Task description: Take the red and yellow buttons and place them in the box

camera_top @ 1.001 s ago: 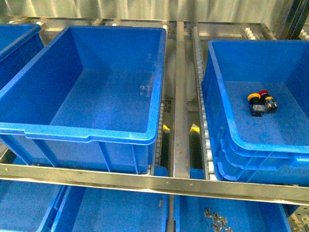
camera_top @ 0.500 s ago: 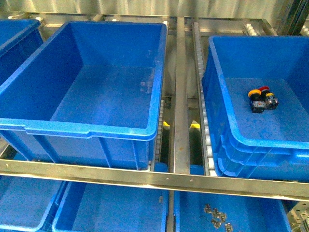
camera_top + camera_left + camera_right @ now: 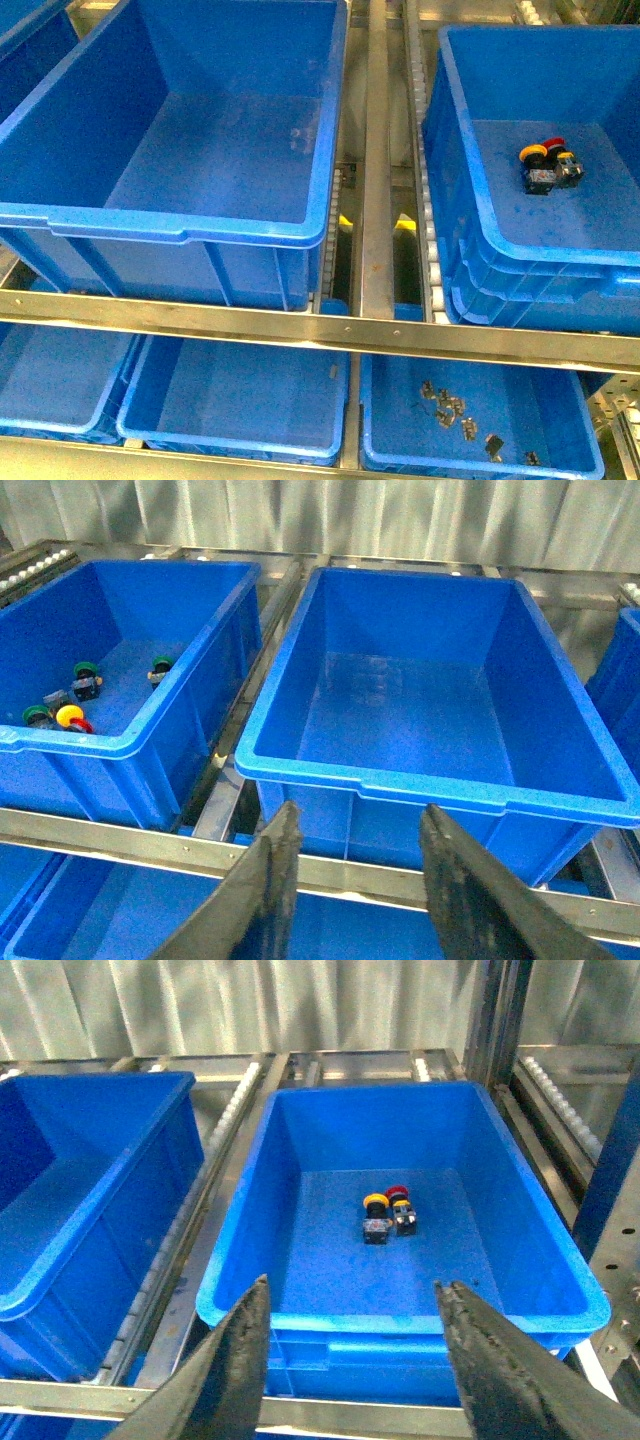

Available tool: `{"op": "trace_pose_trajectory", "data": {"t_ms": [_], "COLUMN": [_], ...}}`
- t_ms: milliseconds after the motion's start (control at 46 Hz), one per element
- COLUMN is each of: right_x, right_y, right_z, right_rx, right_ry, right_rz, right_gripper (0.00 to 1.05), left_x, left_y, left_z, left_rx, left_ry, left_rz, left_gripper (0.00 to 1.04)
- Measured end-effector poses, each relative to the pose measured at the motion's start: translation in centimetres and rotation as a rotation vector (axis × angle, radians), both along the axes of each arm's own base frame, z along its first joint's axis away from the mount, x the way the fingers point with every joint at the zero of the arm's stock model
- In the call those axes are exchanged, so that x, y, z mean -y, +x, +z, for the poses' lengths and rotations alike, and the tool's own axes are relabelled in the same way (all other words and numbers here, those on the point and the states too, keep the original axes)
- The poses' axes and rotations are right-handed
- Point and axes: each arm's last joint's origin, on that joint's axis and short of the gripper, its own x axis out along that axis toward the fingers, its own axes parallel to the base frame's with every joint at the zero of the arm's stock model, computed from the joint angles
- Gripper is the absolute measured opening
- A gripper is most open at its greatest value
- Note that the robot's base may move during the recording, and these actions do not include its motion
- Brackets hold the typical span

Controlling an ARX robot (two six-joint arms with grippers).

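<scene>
A yellow button [image 3: 533, 155] and a red button [image 3: 552, 141] lie together on the floor of the box [image 3: 520, 250], the blue crate with layered rims at the right. They also show in the right wrist view, yellow [image 3: 375, 1202] and red [image 3: 397, 1194], in the box [image 3: 400, 1315]. My right gripper [image 3: 353, 1285] is open and empty, in front of the box's near rim. My left gripper [image 3: 360, 815] is open and empty, in front of an empty single-rimmed blue crate [image 3: 430, 785]. Another yellow button [image 3: 68, 716] with a red cap [image 3: 82, 726] beside it lies in the far-left crate [image 3: 120, 745].
Green-capped switches [image 3: 85, 670] lie in the far-left crate. A metal rack rail [image 3: 320, 325] runs across below the crates. A roller track [image 3: 375, 150] separates the middle crate [image 3: 170, 225] and the box. The right lower-shelf bin holds small metal parts [image 3: 455, 412].
The front view has shifted downward: the crates sit higher in the picture and more of the lower-shelf bins has come into view. The buttons in the box have not moved.
</scene>
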Motion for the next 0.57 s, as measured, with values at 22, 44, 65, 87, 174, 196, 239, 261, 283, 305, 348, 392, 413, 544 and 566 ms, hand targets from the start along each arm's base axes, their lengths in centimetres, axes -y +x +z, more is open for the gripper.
{"op": "trace_pose_trajectory", "data": {"t_ms": [22, 44, 65, 87, 174, 196, 239, 261, 283, 305, 348, 392, 413, 544, 566], "right_x": [0.00, 0.00, 0.00, 0.00, 0.00, 0.00, 0.00, 0.00, 0.00, 0.00, 0.00, 0.00, 0.00, 0.00, 0.00], "right_y": [0.00, 0.00, 0.00, 0.00, 0.00, 0.00, 0.00, 0.00, 0.00, 0.00, 0.00, 0.00, 0.00, 0.00, 0.00], "right_z": [0.00, 0.00, 0.00, 0.00, 0.00, 0.00, 0.00, 0.00, 0.00, 0.00, 0.00, 0.00, 0.00, 0.00, 0.00], "right_rx": [0.000, 0.000, 0.000, 0.000, 0.000, 0.000, 0.000, 0.000, 0.000, 0.000, 0.000, 0.000, 0.000, 0.000, 0.000], "right_ry": [0.000, 0.000, 0.000, 0.000, 0.000, 0.000, 0.000, 0.000, 0.000, 0.000, 0.000, 0.000, 0.000, 0.000, 0.000], "right_rz": [0.000, 0.000, 0.000, 0.000, 0.000, 0.000, 0.000, 0.000, 0.000, 0.000, 0.000, 0.000, 0.000, 0.000, 0.000], "right_gripper": [0.57, 0.62, 0.68, 0.73, 0.92, 0.97, 0.98, 0.97, 0.97, 0.97, 0.97, 0.97, 0.97, 0.97, 0.97], "left_x": [0.00, 0.00, 0.00, 0.00, 0.00, 0.00, 0.00, 0.00, 0.00, 0.00, 0.00, 0.00, 0.00, 0.00, 0.00], "left_y": [0.00, 0.00, 0.00, 0.00, 0.00, 0.00, 0.00, 0.00, 0.00, 0.00, 0.00, 0.00, 0.00, 0.00, 0.00], "left_z": [0.00, 0.00, 0.00, 0.00, 0.00, 0.00, 0.00, 0.00, 0.00, 0.00, 0.00, 0.00, 0.00, 0.00, 0.00], "left_rx": [0.000, 0.000, 0.000, 0.000, 0.000, 0.000, 0.000, 0.000, 0.000, 0.000, 0.000, 0.000, 0.000, 0.000, 0.000], "left_ry": [0.000, 0.000, 0.000, 0.000, 0.000, 0.000, 0.000, 0.001, 0.002, 0.002, 0.002, 0.002, 0.002, 0.002, 0.002], "left_rz": [0.000, 0.000, 0.000, 0.000, 0.000, 0.000, 0.000, 0.000, 0.000, 0.000, 0.000, 0.000, 0.000, 0.000, 0.000], "left_gripper": [0.43, 0.48, 0.54, 0.59, 0.79, 0.84, 0.94, 0.98, 0.97, 0.96, 0.97, 0.97, 0.97, 0.97, 0.97]}}
